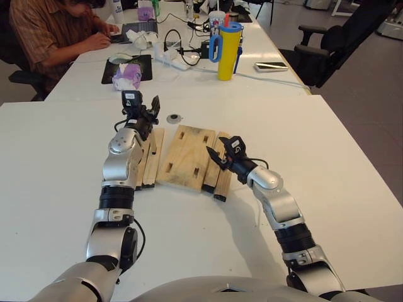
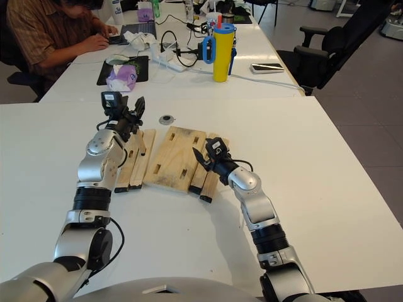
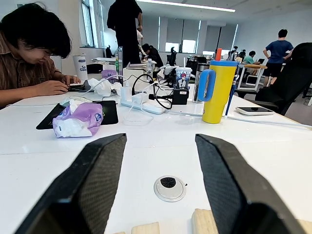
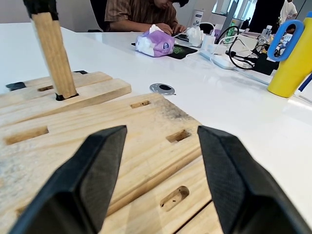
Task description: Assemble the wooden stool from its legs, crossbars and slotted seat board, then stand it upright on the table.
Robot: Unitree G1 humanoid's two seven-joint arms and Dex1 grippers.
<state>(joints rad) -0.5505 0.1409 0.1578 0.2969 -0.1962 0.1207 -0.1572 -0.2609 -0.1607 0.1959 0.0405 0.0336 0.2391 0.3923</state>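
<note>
White table (image 1: 327, 189), slotted seat board (image 1: 186, 157) lying flat on it. You have leg pieces (image 1: 150, 160) just left of the board and further leg pieces (image 1: 218, 179) along its right edge. Your left gripper (image 1: 148, 112) hovers over the board's left-side pieces, fingers spread, empty. Your right gripper (image 1: 217, 150) sits above the board's right edge, likewise spread and empty.

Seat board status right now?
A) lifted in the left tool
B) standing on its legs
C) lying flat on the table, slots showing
C: the seat board lies flat on the table, its slots facing up.
</note>
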